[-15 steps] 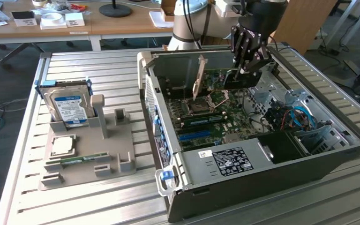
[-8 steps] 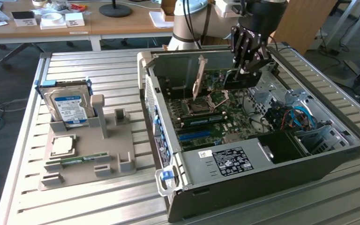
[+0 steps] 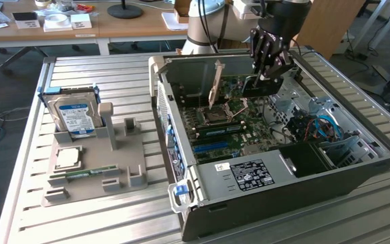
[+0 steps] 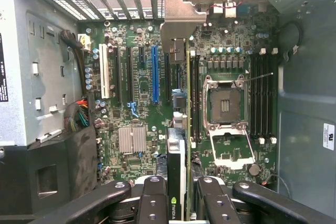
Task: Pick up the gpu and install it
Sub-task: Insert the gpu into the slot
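Green-and-black gpu (image 3: 239, 86) logged upright on edge inside open computer case (image 3: 357, 170), toward 2 o'clock in exterior view. Found gripper (image 3: 266, 81) partly closed and gripping it, fingers (image 4: 152, 203) pressed against both flat faces at the end away from silver bracket (image 4: 177, 17). Saw bracket pointing toward case's vented rear wall, card edge running parallel to expansion slots over motherboard (image 4: 136, 103), between blue slot (image 4: 155, 74) and CPU socket (image 4: 224, 106). Could not tell whether card edge touches a slot. Noted grey fixture tray (image 3: 124, 162) at 9 o'clock of case on slatted metal table (image 3: 100, 223), holding blue-labelled hard drive (image 3: 73, 116) upright at its 11 o'clock and memory stick (image 3: 87, 173) flat near its 6 o'clock.
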`<state>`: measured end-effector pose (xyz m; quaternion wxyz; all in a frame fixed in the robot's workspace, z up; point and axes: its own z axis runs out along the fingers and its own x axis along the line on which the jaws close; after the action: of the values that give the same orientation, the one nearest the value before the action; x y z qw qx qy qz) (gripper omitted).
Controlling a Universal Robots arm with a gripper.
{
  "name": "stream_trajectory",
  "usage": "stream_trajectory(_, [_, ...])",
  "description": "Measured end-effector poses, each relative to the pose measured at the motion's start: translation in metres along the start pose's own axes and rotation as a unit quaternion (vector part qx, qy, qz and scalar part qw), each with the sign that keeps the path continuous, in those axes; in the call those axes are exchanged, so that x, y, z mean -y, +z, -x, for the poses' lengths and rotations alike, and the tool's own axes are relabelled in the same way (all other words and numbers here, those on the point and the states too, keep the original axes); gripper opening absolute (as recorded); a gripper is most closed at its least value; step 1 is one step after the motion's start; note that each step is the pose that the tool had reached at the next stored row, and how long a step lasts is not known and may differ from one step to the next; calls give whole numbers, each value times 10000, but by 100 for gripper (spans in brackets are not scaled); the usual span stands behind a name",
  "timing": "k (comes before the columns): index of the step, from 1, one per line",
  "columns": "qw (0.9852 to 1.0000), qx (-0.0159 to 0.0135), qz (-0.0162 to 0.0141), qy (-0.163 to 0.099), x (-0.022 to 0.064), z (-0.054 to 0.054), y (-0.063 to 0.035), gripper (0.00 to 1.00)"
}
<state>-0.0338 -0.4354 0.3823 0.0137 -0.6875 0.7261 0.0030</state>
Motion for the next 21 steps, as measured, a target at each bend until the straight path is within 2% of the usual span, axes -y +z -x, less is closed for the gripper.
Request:
stream_trajectory(13, [10000,1,0,1,0,-19,12,27])
stream_trajectory(21, [10000,0,0,0,0,-42,108,27])
